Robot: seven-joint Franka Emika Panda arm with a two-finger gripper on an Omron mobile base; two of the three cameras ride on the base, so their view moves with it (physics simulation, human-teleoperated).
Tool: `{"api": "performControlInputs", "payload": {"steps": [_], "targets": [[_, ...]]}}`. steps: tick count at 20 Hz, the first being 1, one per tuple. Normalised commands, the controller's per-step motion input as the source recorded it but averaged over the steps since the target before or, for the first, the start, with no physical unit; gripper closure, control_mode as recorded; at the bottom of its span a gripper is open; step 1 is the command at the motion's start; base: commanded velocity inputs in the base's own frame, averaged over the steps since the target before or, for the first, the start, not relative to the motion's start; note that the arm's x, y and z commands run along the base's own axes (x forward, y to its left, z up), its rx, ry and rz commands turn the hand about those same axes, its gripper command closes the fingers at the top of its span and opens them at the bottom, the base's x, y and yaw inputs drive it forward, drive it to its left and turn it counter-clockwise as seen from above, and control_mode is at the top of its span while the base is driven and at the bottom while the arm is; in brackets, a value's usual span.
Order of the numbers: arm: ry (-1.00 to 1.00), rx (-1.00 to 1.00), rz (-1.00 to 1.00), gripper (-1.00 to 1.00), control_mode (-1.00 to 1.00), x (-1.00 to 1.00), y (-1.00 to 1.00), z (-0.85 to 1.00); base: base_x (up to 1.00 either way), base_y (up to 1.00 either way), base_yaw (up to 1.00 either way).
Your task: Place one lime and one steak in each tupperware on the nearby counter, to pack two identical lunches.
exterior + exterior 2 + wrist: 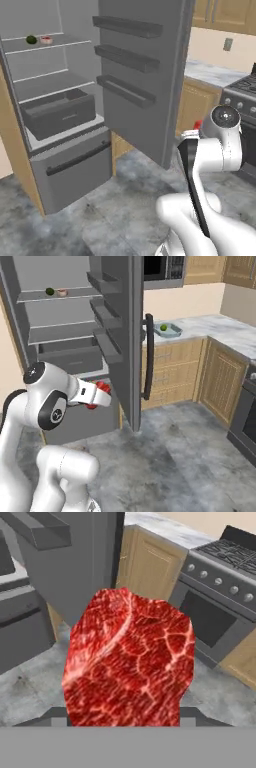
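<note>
A bright red steak (pixel 127 662) is held clenched in the gripper (pixel 98 394), carried in front of the open fridge door (pixel 127 336), above the floor. In the right base view the red piece is seen at the end of the hand, just beside the door's lower edge. In the hand view the meat is seen close up, and the finger tips themselves show on either side of its lower end.

On the upper fridge shelf (pixel 50 46) a dark green lime (pixel 31 39) and a second, pale-rimmed steak (pixel 46 39) are left lying side by side near the back left corner. On the counter (pixel 200 328) to the right of the fridge, a pale blue-grey tupperware (pixel 167 330) is set close to the front edge, with a brighter lime (pixel 163 327) already lying in it.

The step in hand is judged to be the carrying of the steak to that tray. It is best done with the grip kept firm, the door edge cleared widely, and the meat lowered inside the rim beside the lime, not on top of it, before the jaws are released
</note>
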Motion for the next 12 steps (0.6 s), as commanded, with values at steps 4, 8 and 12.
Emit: {"api": "performControlInputs", "payload": {"steps": [4, 8, 12], "targets": [[0.0, 0.0, 0.0, 1.0, 1.0, 0.0, 0.0, 0.0, -0.18, -0.45, -0.61], [0.0, 0.0, 0.0, 1.0, 1.0, 0.0, 0.0, 0.0, 0.91, -0.96, -0.31], [0.0, 0.0, 0.0, 1.0, 1.0, 0.0, 0.0, 0.0, 1.0, -0.84, -0.14]]}}
